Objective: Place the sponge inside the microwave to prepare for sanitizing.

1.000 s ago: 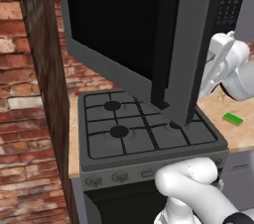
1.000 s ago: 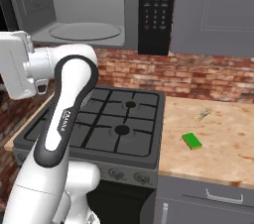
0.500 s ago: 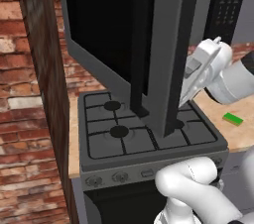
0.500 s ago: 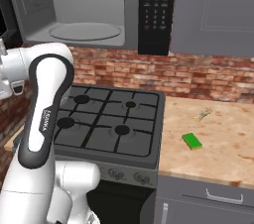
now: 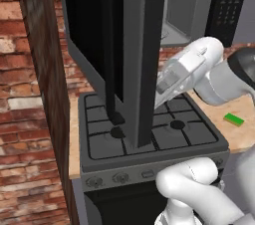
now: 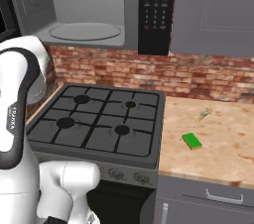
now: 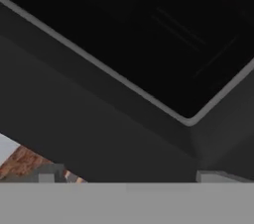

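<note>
The microwave (image 6: 84, 5) hangs above the stove, its grey interior and round turntable (image 6: 85, 31) exposed, the black keypad (image 6: 156, 5) on its right. Its dark glass door (image 5: 139, 45) stands swung far out to the left, edge-on in the left base view. My white hand (image 5: 174, 77) presses against the door's inner side, fingers hidden behind its edge. In the hand view the door's dark glass (image 7: 149, 34) is very close, and my gripper (image 7: 130, 178) is open with nothing between its tips. The green sponge (image 6: 191, 140) (image 5: 233, 119) lies flat on the wooden counter, far from the gripper.
A black gas stove (image 6: 94, 124) sits below the microwave. A brick wall (image 5: 30, 119) closes the left side. The wooden counter (image 6: 223, 153) extends right of the stove, with a tiny pale clear object (image 6: 202, 115) behind the sponge. A grey cabinet (image 6: 213, 10) hangs above.
The microwave door has swung further open toward the left, and my hand has moved left and down with it. The sponge has stayed put.
</note>
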Available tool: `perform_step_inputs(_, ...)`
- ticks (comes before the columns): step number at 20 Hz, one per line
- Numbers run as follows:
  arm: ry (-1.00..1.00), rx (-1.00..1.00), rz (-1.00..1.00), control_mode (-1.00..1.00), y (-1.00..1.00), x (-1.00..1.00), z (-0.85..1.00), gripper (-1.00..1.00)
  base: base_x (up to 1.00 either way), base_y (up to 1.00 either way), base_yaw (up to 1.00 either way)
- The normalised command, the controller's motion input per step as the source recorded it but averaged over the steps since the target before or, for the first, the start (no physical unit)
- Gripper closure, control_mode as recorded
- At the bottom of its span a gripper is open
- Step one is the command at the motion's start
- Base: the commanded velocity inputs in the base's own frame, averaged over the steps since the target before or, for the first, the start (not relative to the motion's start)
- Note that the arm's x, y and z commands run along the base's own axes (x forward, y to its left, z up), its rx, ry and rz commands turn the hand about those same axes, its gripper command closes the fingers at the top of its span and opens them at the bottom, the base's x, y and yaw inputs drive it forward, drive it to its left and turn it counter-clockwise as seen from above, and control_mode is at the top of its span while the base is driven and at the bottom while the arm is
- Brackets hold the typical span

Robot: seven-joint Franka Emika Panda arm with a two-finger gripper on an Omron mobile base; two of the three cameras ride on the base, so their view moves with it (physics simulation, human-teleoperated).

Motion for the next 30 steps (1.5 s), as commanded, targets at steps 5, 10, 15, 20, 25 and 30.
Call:
perform_step_inputs(5,-0.19,0.0,-0.21,-1.0,0.44,0.0,-0.04,-1.0,0.0,0.0,0.0)
perform_step_inputs(10,-0.12,0.0,-0.35,-1.0,0.42,0.09,-0.08,-1.0,0.0,0.0,0.0)
perform_step_inputs(15,-0.03,0.06,-0.38,-1.0,0.41,0.14,-0.16,-1.0,0.0,0.0,0.0)
perform_step_inputs(20,0.0,0.14,-0.35,-1.0,0.37,0.17,-0.18,-1.0,0.0,0.0,0.0)
perform_step_inputs(25,0.02,0.06,-0.17,-1.0,0.09,0.27,-0.01,-1.0,0.0,0.0,0.0)
perform_step_inputs(30,0.03,0.0,-0.01,-1.0,-0.33,0.26,-0.01,-1.0,0.0,0.0,0.0)
